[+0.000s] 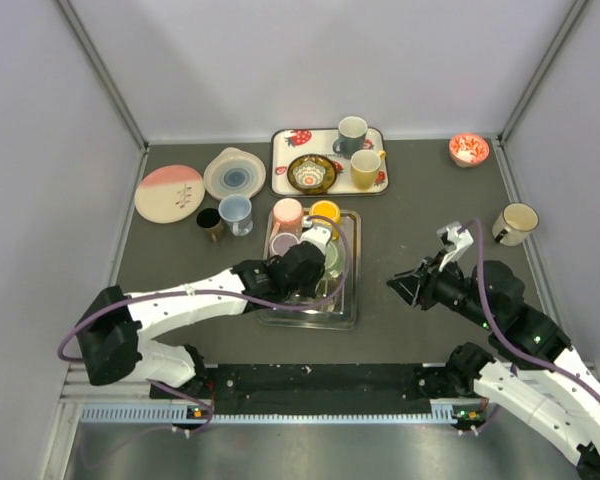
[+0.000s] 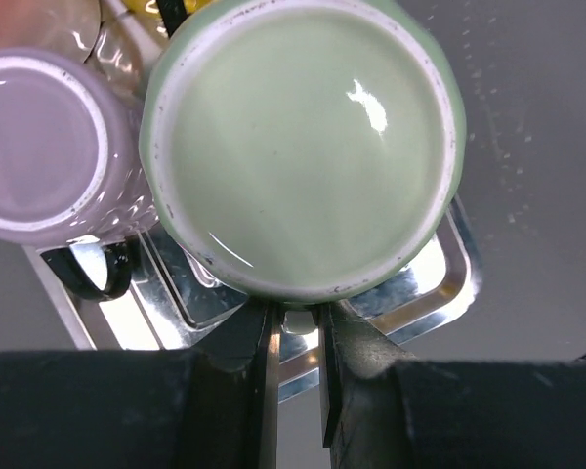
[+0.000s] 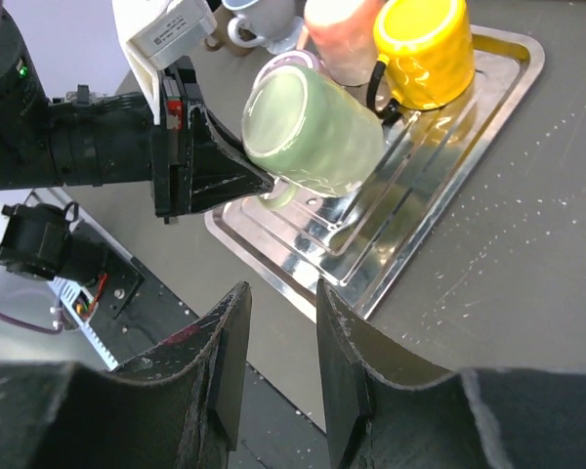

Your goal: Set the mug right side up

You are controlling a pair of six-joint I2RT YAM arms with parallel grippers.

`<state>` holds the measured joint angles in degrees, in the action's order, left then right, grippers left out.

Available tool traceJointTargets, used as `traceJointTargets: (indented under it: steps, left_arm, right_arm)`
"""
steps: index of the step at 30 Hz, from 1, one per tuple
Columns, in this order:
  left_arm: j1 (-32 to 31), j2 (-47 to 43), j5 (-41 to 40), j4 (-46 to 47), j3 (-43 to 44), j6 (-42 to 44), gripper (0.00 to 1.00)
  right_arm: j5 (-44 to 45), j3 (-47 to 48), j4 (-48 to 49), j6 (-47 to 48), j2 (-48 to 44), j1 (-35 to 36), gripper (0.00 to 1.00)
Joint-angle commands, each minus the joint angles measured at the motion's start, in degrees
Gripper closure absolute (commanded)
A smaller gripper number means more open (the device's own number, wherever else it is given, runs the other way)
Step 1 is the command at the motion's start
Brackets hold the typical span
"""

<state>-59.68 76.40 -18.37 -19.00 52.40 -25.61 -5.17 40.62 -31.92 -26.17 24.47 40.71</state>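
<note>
A pale green mug (image 2: 303,147) hangs tilted over the metal tray (image 2: 439,283), its flat base turned toward the left wrist camera. My left gripper (image 2: 298,313) is shut on the mug's handle (image 2: 300,320), which sits pinched between the two fingers. In the right wrist view the green mug (image 3: 313,132) leans on its side with the left gripper (image 3: 259,181) at its lower left. From above, the mug (image 1: 330,258) shows just beyond the left gripper (image 1: 310,265). My right gripper (image 3: 281,298) stands open and holds nothing, right of the tray (image 1: 310,315).
The tray also holds a yellow mug (image 3: 425,49), a pink mug (image 3: 337,34) and a lilac mug (image 2: 39,147), all upside down. Behind are two plates (image 1: 169,192), a floral tray (image 1: 290,140) with mugs, a red bowl (image 1: 468,150) and a cream mug (image 1: 517,223).
</note>
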Motion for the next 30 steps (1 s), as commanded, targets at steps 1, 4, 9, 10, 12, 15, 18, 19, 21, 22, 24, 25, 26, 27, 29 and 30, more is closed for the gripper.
traceJointTargets:
  steps: [1,4,9,10,12,15,18,19,21,22,24,25,26,27,29,30]
  left_arm:
    - [0.0,2.86,-5.62,0.73,5.69,-0.41,1.0]
    - [0.35,6.46,-4.58,-1.03,8.41,-0.15,1.0]
    - [1.23,12.18,-2.37,-3.32,12.9,0.12,1.0]
    - [1.49,13.76,-2.2,-3.93,13.34,0.12,1.0]
    - [2.02,15.17,-1.23,-4.72,14.74,-0.06,1.0]
    - [2.99,17.46,-0.18,-5.25,15.54,-0.5,1.0]
    - [4.22,18.78,0.96,-5.78,16.06,-0.59,1.0]
    - [4.66,19.05,1.06,-5.87,16.15,-0.59,1.0]
    - [5.27,19.57,1.41,-5.78,16.06,-0.59,1.0]
    - [5.89,19.75,1.58,-5.69,16.06,-0.59,1.0]
    - [6.5,20.36,2.28,-5.43,15.89,-0.5,1.0]
    - [7.12,20.37,2.63,-5.25,15.89,-0.41,1.0]
    - [7.38,20.54,2.9,-5.17,15.8,-0.24,1.0]
    - [7.56,20.89,2.99,-4.99,15.8,-0.23,1.0]
    - [8.18,21.07,3.43,-4.73,15.8,-0.06,1.0]
    - [8.35,21.5,3.69,-4.55,15.89,-0.06,1.0]
  right_arm:
    - [2.71,0.34,-1.47,-0.98,-0.83,0.6,0.67]
    - [2.8,-0.28,-1.65,-1.51,-1.35,0.6,0.67]
    - [3.23,-0.37,-2.27,-2.21,-1.35,0.6,0.67]
    - [3.41,-0.19,-2.62,-2.39,-1.35,0.6,0.66]
    - [3.41,0.07,-2.88,-2.57,-1.27,0.6,0.66]
    - [3.94,0.6,-3.58,-2.57,-1.26,0.6,0.64]
    - [4.47,1.04,-4.11,-2.22,-1.35,0.6,0.63]
    - [4.73,1.13,-4.2,-2.13,-1.35,0.6,0.63]
    - [4.99,1.56,-4.38,-1.95,-1.18,0.6,0.62]
    - [4.99,1.57,-4.55,-1.86,-1.26,0.6,0.62]
    - [4.99,1.74,-4.9,-1.86,-1.35,0.6,0.62]
    - [4.99,1.74,-4.9,-1.86,-1.35,0.6,0.61]
    - [4.99,1.83,-5.08,-1.86,-1.35,0.6,0.61]
    - [6.3,1.92,-5.34,-1.86,-1.35,0.6,0.61]
    - [6.66,2.0,-5.52,-1.78,-1.35,0.6,0.61]
    - [6.75,2.09,-5.61,-1.86,-1.35,0.51,0.61]
